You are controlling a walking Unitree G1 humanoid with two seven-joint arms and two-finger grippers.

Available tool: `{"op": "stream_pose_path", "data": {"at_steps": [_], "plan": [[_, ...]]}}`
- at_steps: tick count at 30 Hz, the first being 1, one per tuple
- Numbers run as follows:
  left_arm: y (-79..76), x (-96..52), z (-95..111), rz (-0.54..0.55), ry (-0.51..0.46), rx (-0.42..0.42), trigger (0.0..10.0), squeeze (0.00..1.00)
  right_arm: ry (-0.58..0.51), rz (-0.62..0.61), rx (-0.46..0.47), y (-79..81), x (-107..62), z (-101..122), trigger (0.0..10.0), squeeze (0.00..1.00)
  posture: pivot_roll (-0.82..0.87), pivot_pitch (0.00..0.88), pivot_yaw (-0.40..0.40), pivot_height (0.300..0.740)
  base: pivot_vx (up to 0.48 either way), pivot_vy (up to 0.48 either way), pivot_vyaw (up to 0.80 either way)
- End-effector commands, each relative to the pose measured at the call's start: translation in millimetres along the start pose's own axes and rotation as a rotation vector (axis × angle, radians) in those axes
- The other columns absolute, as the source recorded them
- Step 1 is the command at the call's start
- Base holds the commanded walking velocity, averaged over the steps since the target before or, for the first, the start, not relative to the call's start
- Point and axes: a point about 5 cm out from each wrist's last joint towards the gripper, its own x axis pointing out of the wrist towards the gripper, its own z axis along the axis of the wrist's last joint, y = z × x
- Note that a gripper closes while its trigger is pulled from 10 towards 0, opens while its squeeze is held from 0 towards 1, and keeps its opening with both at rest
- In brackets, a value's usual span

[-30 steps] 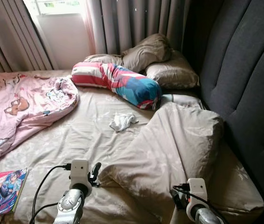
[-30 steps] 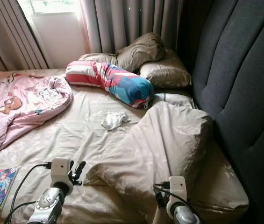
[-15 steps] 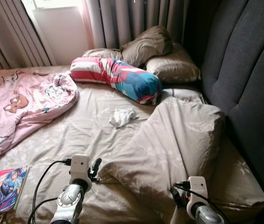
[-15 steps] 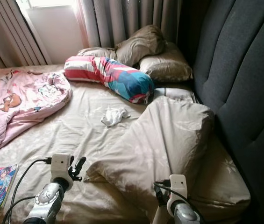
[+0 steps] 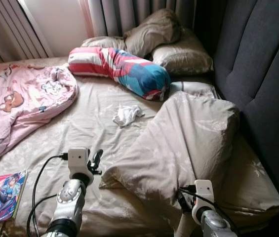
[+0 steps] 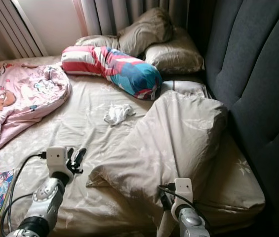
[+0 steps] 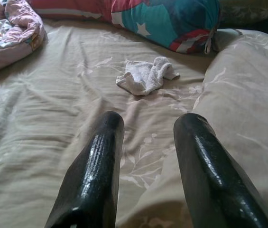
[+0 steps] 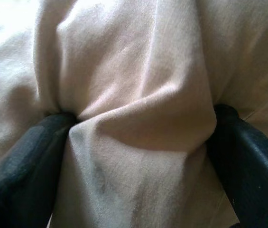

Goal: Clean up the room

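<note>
I'm looking at an unmade bed (image 5: 80, 133) against a dark padded headboard (image 5: 262, 74), curtains behind. My right gripper (image 8: 138, 137) has its fingers (image 8: 24, 156) clamped on a bunched fold of the beige duvet (image 5: 188, 143) near the bed's near edge; my left gripper (image 7: 148, 142) hovers with fingers (image 7: 96, 166) apart, just beside the duvet's corner. A thick fold is pinched, but I judge a hard pull could slip it free. Farther out, a white cloth (image 5: 128, 114) lies on the sheet, and dragging the duvet could bury it. The striped bolster (image 5: 124, 74) could snag, too; a magazine (image 5: 3, 195) sits at the edge.
</note>
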Motion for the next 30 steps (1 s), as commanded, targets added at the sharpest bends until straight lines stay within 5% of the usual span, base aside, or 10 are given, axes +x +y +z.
{"op": "stream_pose_path", "data": {"at_steps": [1,3,4,30], "plan": [[1.7,-2.8,-1.0,0.005,0.002,-0.01,10.0,0.0,0.082,0.008,0.007,4.0,-3.2,-18.3,10.0,0.0,-0.04,0.252,0.097,0.646,0.0,0.0,0.0],[0.2,-3.7,-0.9,0.002,-0.002,-0.013,10.0,0.0,0.081,0.005,0.014,2.7,-3.2,-17.9,10.0,0.0,-0.04,0.259,0.096,0.646,0.0,0.0,0.0],[-1.1,-5.0,-1.2,-0.002,-0.003,-0.016,10.0,0.0,0.079,0.008,0.01,2.4,-3.4,-18.1,0.0,0.0,-0.04,0.268,0.094,0.646,0.0,0.0,0.0],[-7.1,-10.5,1.1,-0.01,-0.008,-0.033,10.0,0.0,0.076,-0.037,0.029,-7.7,-9.6,-31.0,0.0,0.0,-0.07,0.276,0.079,0.646,0.0,0.0,0.0]]}}
